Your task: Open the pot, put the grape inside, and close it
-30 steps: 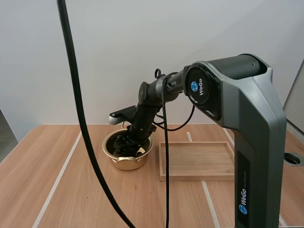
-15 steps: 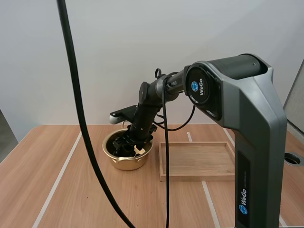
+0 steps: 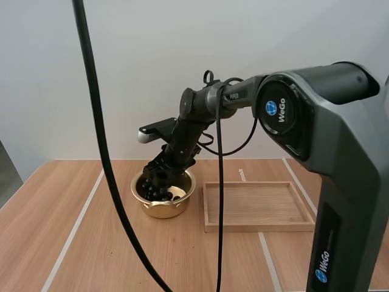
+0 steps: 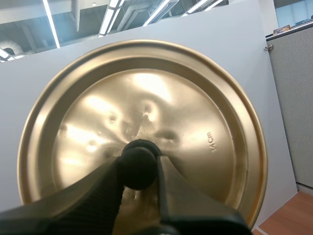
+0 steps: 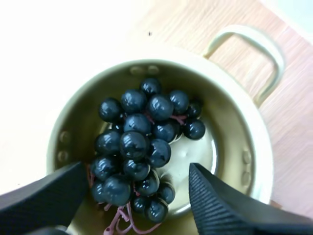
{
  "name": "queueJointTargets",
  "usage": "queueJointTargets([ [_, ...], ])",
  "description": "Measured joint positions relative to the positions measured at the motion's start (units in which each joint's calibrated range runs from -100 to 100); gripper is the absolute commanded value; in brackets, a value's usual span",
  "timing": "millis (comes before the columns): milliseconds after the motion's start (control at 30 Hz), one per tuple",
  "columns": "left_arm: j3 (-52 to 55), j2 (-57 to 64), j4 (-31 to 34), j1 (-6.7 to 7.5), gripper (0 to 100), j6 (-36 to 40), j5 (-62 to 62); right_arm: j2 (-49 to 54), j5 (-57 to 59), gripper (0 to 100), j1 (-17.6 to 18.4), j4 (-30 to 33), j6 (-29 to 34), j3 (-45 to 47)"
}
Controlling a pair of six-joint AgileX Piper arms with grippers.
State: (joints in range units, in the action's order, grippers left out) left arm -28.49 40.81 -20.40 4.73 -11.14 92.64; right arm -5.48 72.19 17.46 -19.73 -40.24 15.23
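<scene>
The right gripper (image 3: 157, 175) has risen, fingers spread and empty, leaving the grape bunch (image 5: 139, 142) in the pot (image 3: 164, 208); the left gripper (image 4: 139, 172) pinches the lid (image 4: 195, 117) knob (image 4: 138, 164). Closing remains.

High view overlooks table (image 3: 91, 243), right wrist above shared pot (image 5: 234, 117), left wrist facing lid (image 4: 195, 122)

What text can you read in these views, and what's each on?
"WeGo": by the round blue logo on the shoulder of the right arm.
"WeGo": running vertically, low on the same arm.
"14Cm": stamped on the lid, turned sideways.
Small white print on that arm's forward link: "PIPER".
No text on the pot, grapes or wooden tray.
</scene>
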Motion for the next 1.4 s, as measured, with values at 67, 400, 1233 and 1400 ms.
queueJointTargets([
  [67, 0.0, 0.0, 0.0, 0.00, 0, 0.0, 0.0, 2.1, 0.1, 100, 0.0, 0.0, 0.0, 0.0],
  [400, 0.0, 0.0, 0.0, 0.00, 0, 0.0, 0.0, 13.8, 0.1, 100, 0.0, 2.2, 0.3, 0.0],
  [1233, 0.0, 0.0, 0.0, 0.00, 0, 0.4, 0.0, 35.6, -9.1, 100, -16.5, 14.4, 6.3, 0.0],
  [1400, 0.8, 0.0, 0.0, 0.00, 0, 0.7, 0.0, 38.9, -11.0, 100, -19.5, 14.4, 7.0, 0.0],
])
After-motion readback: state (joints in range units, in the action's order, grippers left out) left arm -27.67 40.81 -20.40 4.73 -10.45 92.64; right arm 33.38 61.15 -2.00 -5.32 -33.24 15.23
